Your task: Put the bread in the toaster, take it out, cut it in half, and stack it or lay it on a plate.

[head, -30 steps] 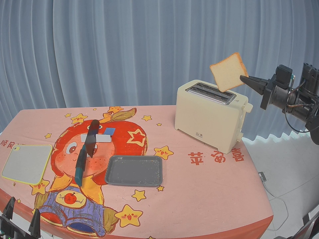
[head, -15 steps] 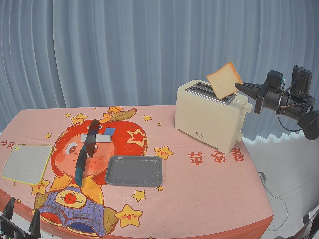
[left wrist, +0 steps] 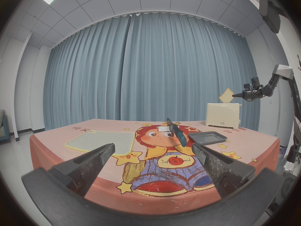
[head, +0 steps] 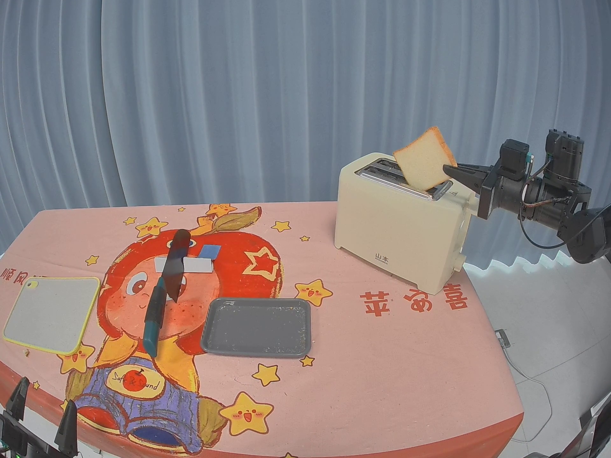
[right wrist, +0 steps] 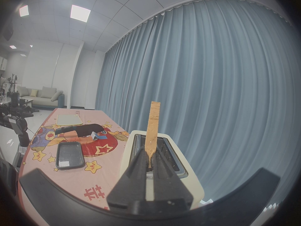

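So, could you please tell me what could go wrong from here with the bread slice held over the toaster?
1. The bread slice hangs tilted, one corner lowest above the slots of the toaster; it might catch on a slot rim instead of sliding in.
2. The right gripper pinches only the slice's edge, so the soft bread could pivot or tear.
3. The toaster stands close to the edge of the table; an off-centre downward push might shift it.

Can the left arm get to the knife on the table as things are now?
Probably yes. The left hand is open at the near edge of the table, and the knife lies uncovered between cutting board and tray.
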You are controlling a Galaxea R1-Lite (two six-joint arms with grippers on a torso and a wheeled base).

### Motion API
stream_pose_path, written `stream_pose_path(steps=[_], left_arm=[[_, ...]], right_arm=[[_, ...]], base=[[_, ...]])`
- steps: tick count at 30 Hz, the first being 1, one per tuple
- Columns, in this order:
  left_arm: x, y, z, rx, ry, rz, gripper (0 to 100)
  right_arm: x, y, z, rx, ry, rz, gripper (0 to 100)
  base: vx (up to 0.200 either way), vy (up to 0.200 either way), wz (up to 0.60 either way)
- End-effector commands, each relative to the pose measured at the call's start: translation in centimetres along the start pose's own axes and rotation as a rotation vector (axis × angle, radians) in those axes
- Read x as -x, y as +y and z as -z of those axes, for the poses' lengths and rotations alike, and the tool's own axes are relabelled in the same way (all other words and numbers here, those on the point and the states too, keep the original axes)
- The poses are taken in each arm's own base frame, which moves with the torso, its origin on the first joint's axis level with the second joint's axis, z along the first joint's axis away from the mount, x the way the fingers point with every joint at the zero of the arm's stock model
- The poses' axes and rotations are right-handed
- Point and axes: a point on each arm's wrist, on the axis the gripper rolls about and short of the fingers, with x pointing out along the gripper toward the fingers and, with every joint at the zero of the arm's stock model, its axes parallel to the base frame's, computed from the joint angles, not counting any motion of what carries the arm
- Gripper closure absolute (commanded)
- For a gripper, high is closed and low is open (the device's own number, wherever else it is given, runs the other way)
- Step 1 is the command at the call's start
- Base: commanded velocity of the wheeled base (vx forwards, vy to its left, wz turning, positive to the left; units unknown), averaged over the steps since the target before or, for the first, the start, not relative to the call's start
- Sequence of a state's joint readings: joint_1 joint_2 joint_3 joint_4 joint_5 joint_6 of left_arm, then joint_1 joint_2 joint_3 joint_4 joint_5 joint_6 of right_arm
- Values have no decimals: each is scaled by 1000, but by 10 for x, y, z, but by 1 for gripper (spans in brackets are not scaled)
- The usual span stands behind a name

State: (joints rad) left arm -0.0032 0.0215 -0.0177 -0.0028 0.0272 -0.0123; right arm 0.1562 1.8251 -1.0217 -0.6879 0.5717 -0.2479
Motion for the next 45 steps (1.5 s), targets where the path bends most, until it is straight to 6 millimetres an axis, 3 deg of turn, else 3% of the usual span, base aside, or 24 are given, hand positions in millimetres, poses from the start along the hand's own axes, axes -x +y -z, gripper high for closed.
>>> stream_pose_path(steps=[1,42,43,45], left_arm=[[-1,0,5,-1,19,-1,0],[-1,0,5,-1,19,-1,0],[-1,0,5,1,19,-1,0],[-1,0,5,-1,19,-1,0]], right_arm=[[-4,0,4,-5,8,-6,100],[-18,-8,19,0,37,-3,100],[-18,-8,19,10,37,-3,0],[-18,-9,20,15,38,-2,0]], base=[[0,0,0],[0,0,0],[0,0,0],[0,0,0]])
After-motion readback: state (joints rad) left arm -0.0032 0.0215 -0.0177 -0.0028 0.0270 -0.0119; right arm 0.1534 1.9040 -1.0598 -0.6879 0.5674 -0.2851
